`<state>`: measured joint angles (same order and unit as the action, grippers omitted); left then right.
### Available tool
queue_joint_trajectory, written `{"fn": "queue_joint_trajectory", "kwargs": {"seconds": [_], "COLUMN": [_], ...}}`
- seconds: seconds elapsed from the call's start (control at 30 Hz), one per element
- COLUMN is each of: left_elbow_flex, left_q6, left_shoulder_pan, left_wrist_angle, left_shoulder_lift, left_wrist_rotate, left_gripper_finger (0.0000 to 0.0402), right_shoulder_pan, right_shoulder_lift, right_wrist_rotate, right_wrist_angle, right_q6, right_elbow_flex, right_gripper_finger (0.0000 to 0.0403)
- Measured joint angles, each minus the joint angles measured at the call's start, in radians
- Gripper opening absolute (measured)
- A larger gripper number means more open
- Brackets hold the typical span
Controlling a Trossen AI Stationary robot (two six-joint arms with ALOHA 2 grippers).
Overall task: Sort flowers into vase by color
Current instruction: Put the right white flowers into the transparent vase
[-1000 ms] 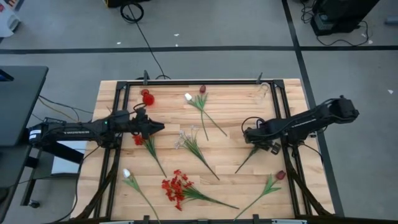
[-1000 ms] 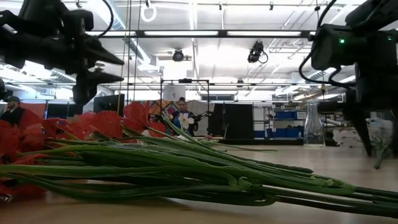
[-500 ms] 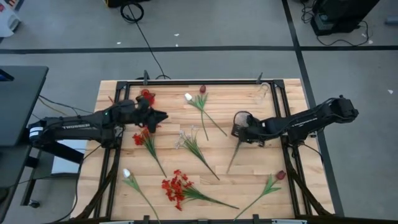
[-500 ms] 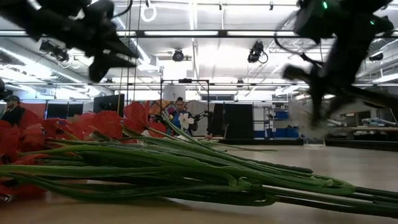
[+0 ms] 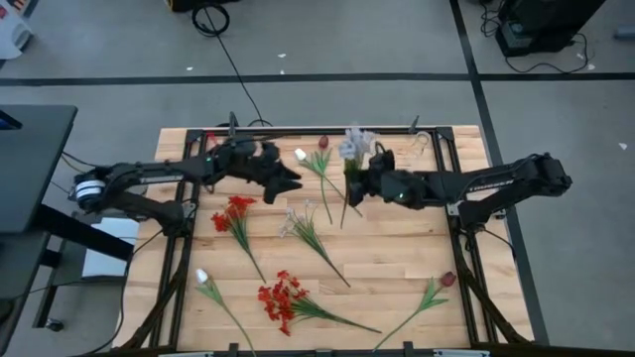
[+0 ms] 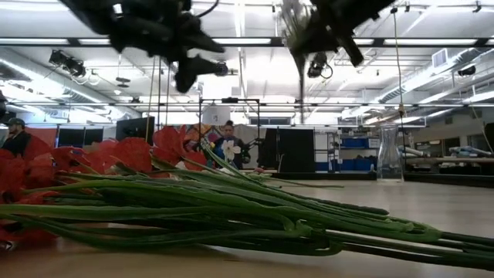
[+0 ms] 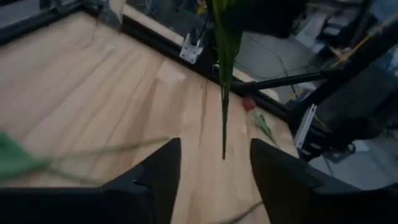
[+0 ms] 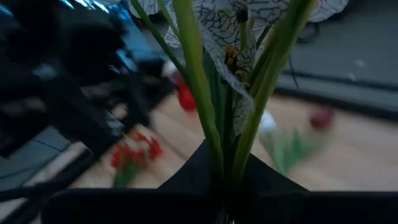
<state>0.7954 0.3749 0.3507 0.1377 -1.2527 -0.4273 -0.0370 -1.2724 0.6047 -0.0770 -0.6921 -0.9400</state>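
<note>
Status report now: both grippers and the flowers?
Right gripper shut on pale flower, lifted mid-table. Left gripper open, empty, facing it. Other flowers on table.

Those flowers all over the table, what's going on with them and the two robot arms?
The robot is sorting artificial flowers. The right gripper holds a pale whitish flower by its stem, lifted above the back of the wooden table. The left gripper is open and empty, facing it, with the hanging stem just ahead of its fingers. Red clusters, tulip buds and another pale sprig lie loose on the table. A clear glass vase stands empty.
</note>
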Motion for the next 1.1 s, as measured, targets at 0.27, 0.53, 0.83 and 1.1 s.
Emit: {"fn": "queue_joint_trajectory", "kwargs": {"seconds": [0.27, 0.53, 0.83, 1.1], "left_elbow_flex": [0.218, 0.346, 0.426, 0.426], "left_q6": [-0.101, -0.106, -0.102, -0.164], "left_shoulder_pan": [-0.023, -0.026, -0.029, -0.027], "left_wrist_angle": [-0.006, 0.035, 0.078, 0.066], "left_shoulder_lift": [-0.177, -0.260, -0.335, -0.336], "left_wrist_rotate": [-0.014, -0.043, -0.115, -0.115], "left_gripper_finger": [0.0241, 0.0187, 0.0105, 0.0017], "right_shoulder_pan": [0.100, 0.154, 0.173, 0.202], "right_shoulder_lift": [0.001, 0.001, 0.002, 0.008], "right_wrist_rotate": [-0.192, -0.322, -0.390, -0.439], "right_wrist_angle": [0.216, 0.292, 0.332, 0.282], "right_q6": [0.223, 0.329, 0.387, 0.313], "right_elbow_flex": [-0.039, -0.039, -0.039, -0.039], "right_gripper_finger": [0.0027, 0.0034, 0.0036, 0.0091]}}
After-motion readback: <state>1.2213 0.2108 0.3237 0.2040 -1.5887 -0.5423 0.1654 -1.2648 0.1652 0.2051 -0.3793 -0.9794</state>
